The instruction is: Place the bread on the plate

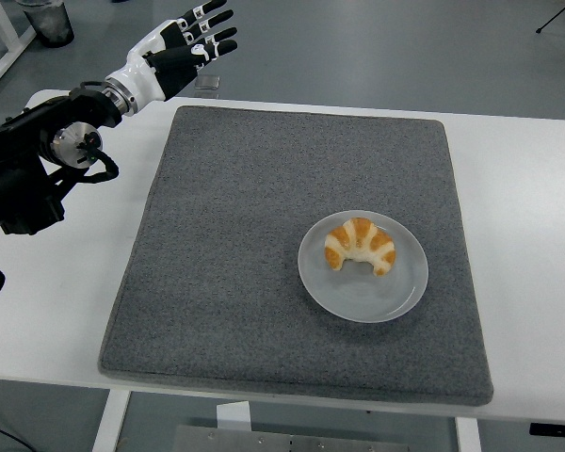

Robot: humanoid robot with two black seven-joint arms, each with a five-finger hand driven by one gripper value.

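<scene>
A golden croissant (360, 245) lies on a pale round plate (363, 292), which rests on the grey mat right of centre. My left hand (190, 38) is raised beyond the mat's far left corner, far from the plate, with its fingers spread and nothing in them. Its black arm (38, 165) comes in from the left edge over the white table. No right arm shows.
The grey mat (254, 254) covers most of the white table (537, 235). A dark bin (47, 21) stands on the floor at the top left. A table leg (5, 56) shows beside it.
</scene>
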